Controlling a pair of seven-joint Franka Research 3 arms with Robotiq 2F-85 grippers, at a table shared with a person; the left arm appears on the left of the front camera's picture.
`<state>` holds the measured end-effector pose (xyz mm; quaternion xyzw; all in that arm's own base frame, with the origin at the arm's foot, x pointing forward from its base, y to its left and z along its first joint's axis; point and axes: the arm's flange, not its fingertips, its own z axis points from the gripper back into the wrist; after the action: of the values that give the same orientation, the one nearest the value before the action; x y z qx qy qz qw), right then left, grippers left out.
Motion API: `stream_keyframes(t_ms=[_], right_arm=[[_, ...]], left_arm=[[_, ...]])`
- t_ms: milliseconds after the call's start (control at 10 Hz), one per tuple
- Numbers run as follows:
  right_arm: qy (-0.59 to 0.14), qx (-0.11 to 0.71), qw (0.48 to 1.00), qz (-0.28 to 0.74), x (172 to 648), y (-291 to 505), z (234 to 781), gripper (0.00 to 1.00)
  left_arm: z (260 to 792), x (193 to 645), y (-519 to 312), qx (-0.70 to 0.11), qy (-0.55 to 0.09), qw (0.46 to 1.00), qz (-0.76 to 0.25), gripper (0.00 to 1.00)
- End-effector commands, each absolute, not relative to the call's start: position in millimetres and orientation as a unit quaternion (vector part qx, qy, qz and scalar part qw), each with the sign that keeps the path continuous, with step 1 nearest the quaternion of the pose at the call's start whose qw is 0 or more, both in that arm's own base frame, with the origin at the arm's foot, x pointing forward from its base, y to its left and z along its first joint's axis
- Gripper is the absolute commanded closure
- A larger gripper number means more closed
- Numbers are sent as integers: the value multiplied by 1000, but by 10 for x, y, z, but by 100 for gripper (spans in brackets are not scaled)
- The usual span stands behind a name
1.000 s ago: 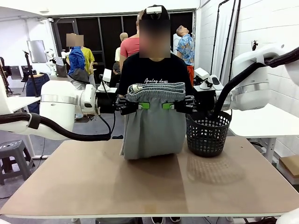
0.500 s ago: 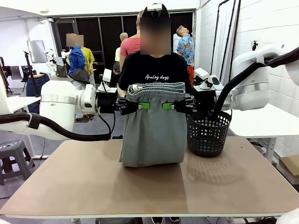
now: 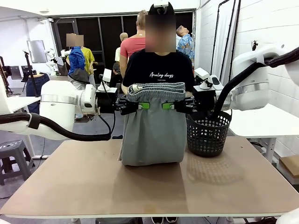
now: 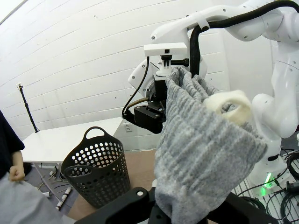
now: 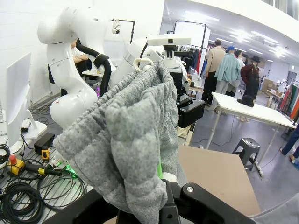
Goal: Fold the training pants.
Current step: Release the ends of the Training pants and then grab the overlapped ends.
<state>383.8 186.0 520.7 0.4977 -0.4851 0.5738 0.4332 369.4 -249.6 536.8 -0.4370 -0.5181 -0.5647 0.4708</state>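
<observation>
The left gripper [image 3: 141, 106] and right gripper [image 3: 169, 106] are clamping the waistband of the grey training pants [image 3: 152, 135], which are hanging with their lower end touching the table [image 3: 84, 186] near its far edge; the lay-down seems yet to start, calling for even lowering toward the near edge

Both arms reach level inward, left gripper [image 3: 143, 106] and right gripper [image 3: 167, 106] facing, seemingly clamped shut

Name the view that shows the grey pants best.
The front view: the pants hang full length between the left hand and right hand, lower end on the table. The left wrist view gives a close bunch of waistband with a white cord; the right wrist view, a clump of fabric.
</observation>
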Motion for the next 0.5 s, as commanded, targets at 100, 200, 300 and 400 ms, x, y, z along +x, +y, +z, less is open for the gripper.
stream_keyframes(t_ms=[100, 200, 300, 400], right_arm=[[-499, 502, 425, 564, 3794, 1851, 5211, 100], [-499, 502, 425, 564, 3794, 1851, 5211, 100], [-499, 502, 425, 564, 3794, 1851, 5211, 100], [-499, 502, 425, 564, 3794, 1851, 5211, 100]], left_arm=[[5406, 3680, -2511, -434, -526, 470, -560, 100], [5406, 3680, -2511, -434, -526, 470, -560, 100], [5406, 3680, -2511, -434, -526, 470, -560, 100], [5406, 3680, -2511, -434, -526, 470, -560, 100]])
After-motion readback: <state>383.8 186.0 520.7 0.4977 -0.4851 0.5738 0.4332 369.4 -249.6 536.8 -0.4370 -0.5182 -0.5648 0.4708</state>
